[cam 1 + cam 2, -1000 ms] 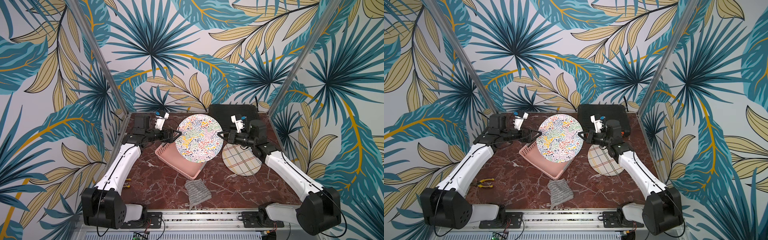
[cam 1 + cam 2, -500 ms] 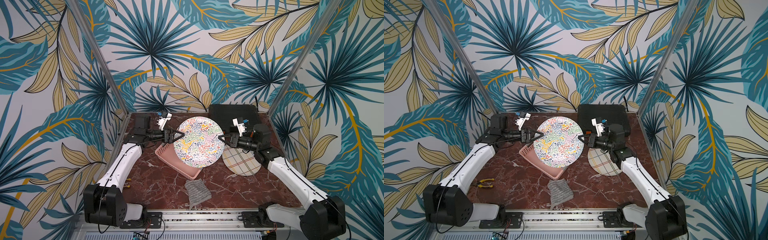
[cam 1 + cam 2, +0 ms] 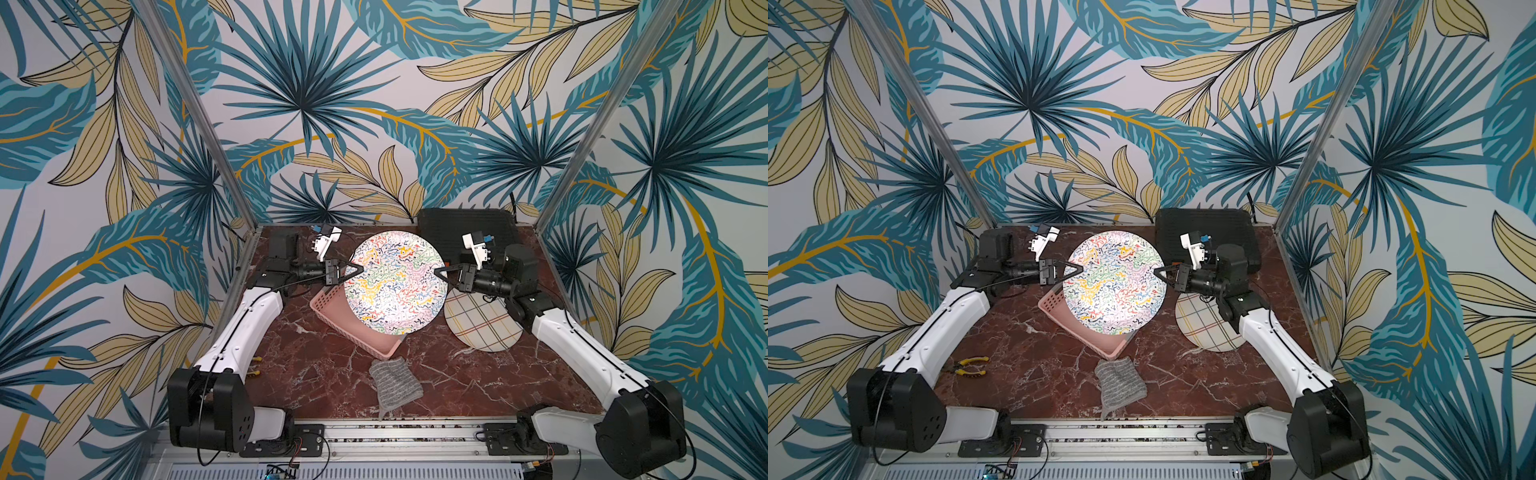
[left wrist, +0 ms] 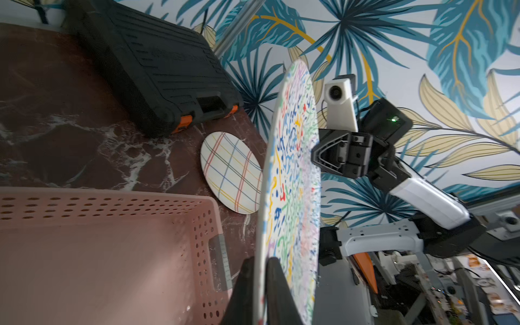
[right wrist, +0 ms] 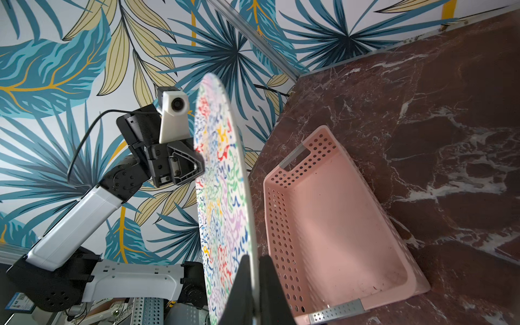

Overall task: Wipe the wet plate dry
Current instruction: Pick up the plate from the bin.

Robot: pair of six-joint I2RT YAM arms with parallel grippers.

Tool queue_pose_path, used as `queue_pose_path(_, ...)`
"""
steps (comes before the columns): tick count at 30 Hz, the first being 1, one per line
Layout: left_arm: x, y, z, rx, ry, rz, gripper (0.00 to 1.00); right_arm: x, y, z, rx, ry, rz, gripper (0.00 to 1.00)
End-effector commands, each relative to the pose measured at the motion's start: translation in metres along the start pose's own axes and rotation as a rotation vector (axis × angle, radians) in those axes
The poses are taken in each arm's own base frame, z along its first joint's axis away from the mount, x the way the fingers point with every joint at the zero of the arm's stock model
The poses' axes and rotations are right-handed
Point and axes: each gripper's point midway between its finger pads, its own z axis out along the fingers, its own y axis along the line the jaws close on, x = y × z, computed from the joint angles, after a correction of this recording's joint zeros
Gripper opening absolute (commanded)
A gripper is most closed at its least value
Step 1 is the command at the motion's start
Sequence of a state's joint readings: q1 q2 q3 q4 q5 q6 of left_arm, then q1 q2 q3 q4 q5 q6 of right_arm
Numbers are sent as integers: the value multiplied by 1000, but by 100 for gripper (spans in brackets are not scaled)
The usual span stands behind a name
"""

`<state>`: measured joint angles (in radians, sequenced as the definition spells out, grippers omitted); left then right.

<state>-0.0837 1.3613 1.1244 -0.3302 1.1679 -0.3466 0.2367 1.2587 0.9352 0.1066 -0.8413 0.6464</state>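
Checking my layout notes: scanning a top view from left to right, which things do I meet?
Yellow-handled pliers → left tool → squiggle-patterned plate → right tool.

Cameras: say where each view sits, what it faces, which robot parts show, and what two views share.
Top views: high above base, facing down at table; both arms show.
Left wrist: on left arm, faces plate, right gripper; own fingers.
Right wrist: on right arm, faces plate, left gripper; own fingers.
Shared: both wrists see basket.
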Motion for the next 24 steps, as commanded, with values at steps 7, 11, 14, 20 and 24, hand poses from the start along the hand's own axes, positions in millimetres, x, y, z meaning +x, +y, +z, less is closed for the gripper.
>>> queue_pose_path(7, -13, -12, -11, -46, -70, 119, 0, 44, -46, -34, 424, 65, 75, 53)
queue_pose_path(11, -27, -2, -23, -88, -136, 101, 0, 85, -48, -43, 546, 98, 44, 56)
queue_pose_path(14, -33, 8, -30, -124, -170, 83, 0, 127, -36, -27, 544, 177, -17, 59)
queue_pose_path(20, -36, 23, -34, -170, -189, 62, 0, 210, -16, 18, 616, 391, -318, 69)
queue_pose_path(24, -36, 28, -35, -188, -191, 64, 0, 259, -16, 55, 673, 545, -471, 69)
